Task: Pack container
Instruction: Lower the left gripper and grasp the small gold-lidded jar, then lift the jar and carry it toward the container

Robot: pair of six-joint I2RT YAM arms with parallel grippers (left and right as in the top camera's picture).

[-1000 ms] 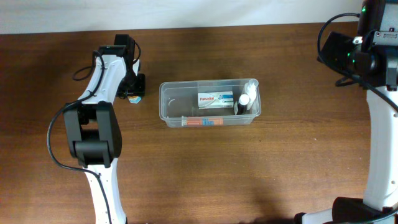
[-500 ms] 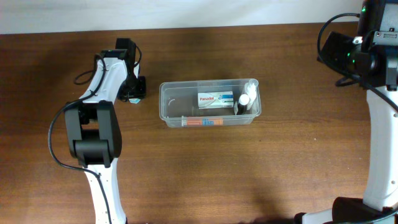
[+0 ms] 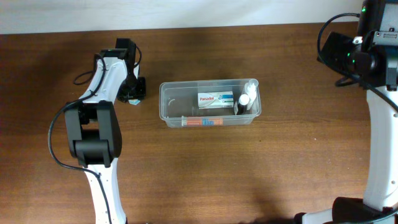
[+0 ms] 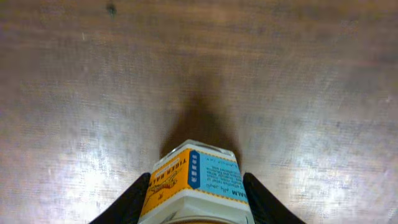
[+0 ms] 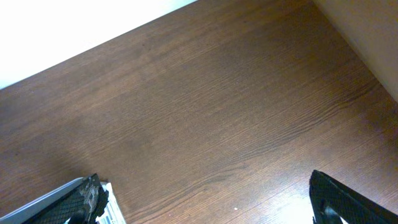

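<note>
While left end effector (image 4: 198, 186) clamps small jar (image 4: 200, 176), right end effector (image 5: 205, 186) gapes wide

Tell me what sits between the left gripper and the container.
Bare table separates the left gripper, gripping a small jar, from the container, per the overhead view.
</note>
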